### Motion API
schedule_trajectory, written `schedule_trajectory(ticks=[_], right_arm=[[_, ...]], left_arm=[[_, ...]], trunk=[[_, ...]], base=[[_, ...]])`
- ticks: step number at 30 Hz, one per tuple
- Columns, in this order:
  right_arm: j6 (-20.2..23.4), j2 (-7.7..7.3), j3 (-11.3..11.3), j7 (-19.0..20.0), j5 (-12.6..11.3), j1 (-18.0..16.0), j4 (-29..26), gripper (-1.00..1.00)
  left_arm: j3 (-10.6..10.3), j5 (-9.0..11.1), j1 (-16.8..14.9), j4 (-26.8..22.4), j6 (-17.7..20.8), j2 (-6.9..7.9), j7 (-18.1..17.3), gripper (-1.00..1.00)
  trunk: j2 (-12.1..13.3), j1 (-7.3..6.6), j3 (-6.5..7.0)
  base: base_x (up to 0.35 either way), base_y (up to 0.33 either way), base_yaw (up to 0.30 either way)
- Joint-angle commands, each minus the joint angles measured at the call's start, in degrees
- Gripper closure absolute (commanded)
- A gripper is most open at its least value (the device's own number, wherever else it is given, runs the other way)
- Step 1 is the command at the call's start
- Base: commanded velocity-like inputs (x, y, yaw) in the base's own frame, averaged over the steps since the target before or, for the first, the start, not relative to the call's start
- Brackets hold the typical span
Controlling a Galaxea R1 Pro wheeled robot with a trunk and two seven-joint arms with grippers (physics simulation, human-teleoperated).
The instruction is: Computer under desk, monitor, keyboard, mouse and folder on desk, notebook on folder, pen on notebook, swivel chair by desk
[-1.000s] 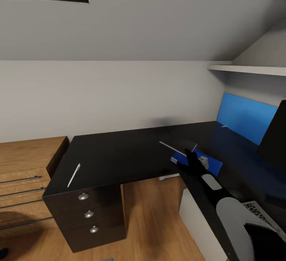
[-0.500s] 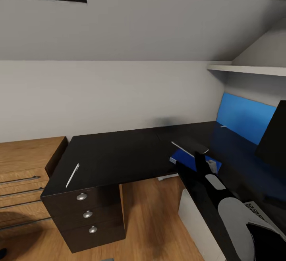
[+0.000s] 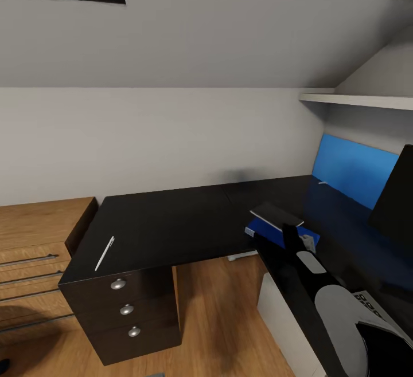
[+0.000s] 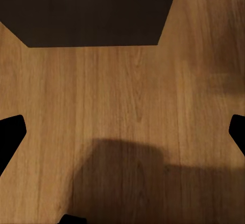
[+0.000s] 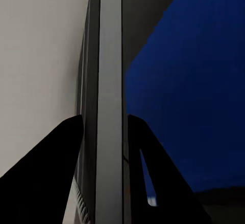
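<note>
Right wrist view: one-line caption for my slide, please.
Right tool shut on the notebook, seen edge-on, above the blue folder.

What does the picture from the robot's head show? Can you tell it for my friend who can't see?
The right gripper holds a dark notebook just above a blue folder on the black desk. A white pen lies near the desk's left edge, above three drawers with silver knobs.

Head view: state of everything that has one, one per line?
Notebook: held edge-on by the right pincer, above the folder.
Folder: flat on the desk.
Pen: lying on the desk, near its left end.
Drawers: shut.
Left pincer: open, over bare floor.
</note>
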Motion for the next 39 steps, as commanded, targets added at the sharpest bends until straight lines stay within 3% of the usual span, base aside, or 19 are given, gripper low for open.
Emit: schedule_trajectory(ticks=[1, 13, 26, 39], right_arm=[[-0.08, 0.01, -0.07, 0.31, -0.6, -0.06, 0.06, 1.0], [-0.12, 0.01, -0.07, 0.05, -0.55, -0.07, -0.09, 1.0], [-4.67, 0.01, 0.38, -4.23, -0.15, -0.06, -0.32, 1.0], [-5.16, 0.01, 0.45, -5.54, -0.08, -0.06, -0.34, 1.0]], left_arm=[[-0.4, 0.6, -0.06, 0.0, -0.27, 0.06, 0.41, -1.0], [-0.41, 0.6, -0.06, 0.0, -0.25, 0.03, 0.39, -1.0], [-0.49, 0.64, -0.06, 0.0, -0.22, 0.01, 0.39, -1.0], [-0.5, 0.62, -0.06, 0.0, -0.27, 0.0, 0.39, -1.0]], trunk=[[-0.03, 0.0, -0.06], [-0.03, 0.0, -0.06], [-0.03, 0.0, -0.06], [-0.03, 0.0, -0.06]], base=[[0.0, 0.0, 0.0], [0.0, 0.0, 0.0], [0.0, 0.0, 0.0], [0.0, 0.0, 0.0]])
